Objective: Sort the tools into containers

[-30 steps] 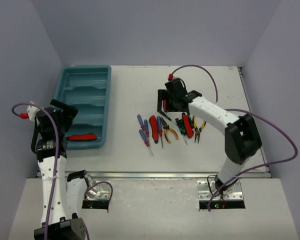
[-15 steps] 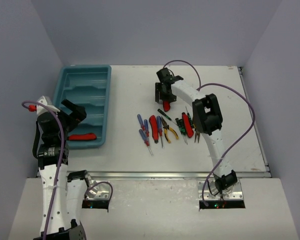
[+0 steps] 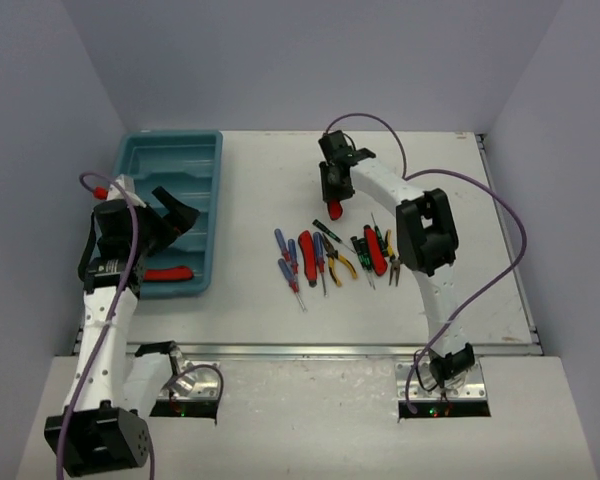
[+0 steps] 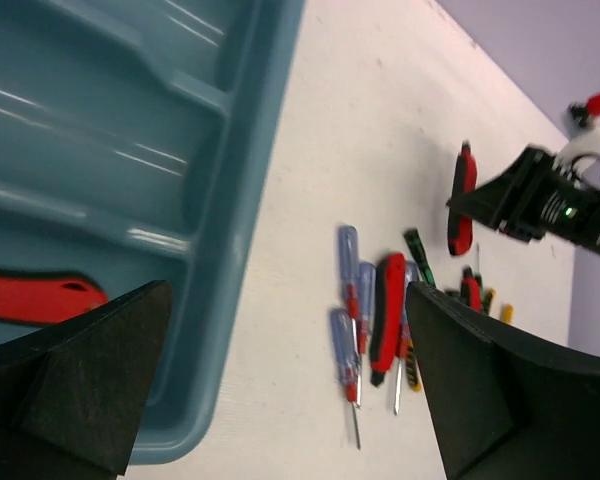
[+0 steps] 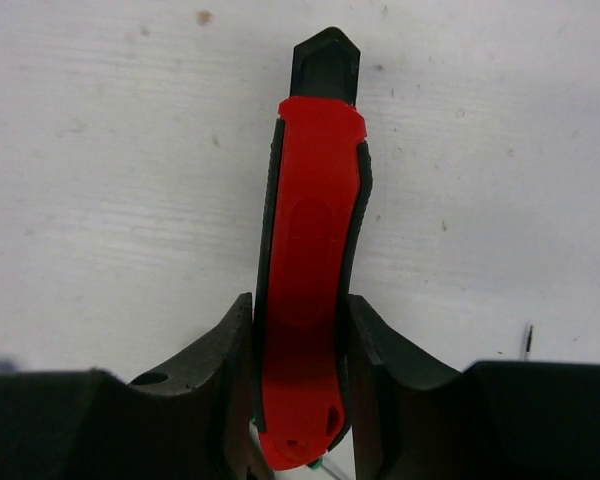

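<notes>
The right gripper (image 5: pixel 300 340) is shut on a red-handled tool (image 5: pixel 310 250) with a black tip, and both fingers (image 5: pixel 225 370) press its sides just over the white table. From above, that gripper (image 3: pixel 335 188) is far of the row of tools, with the red tool (image 3: pixel 334 210) pointing toward me. Blue screwdrivers (image 3: pixel 285 255), a red tool (image 3: pixel 307 257), yellow pliers (image 3: pixel 340 262) and green screwdrivers (image 3: pixel 327 228) lie mid-table. The left gripper (image 3: pixel 175 215) hangs open over the teal tray's (image 3: pixel 170 137) right side. One red tool (image 3: pixel 165 273) lies in the nearest compartment.
In the left wrist view the tray's right wall (image 4: pixel 230 250) runs beside the blue screwdrivers (image 4: pixel 350 300) and a red tool (image 4: pixel 388 315). Purple cables loop above both arms. The table's metal front rail (image 3: pixel 310 350) lies near the bases.
The right gripper has closed on the red-handled tool at the far end of the tool row. The left arm has swung right from the tray's near compartment.
</notes>
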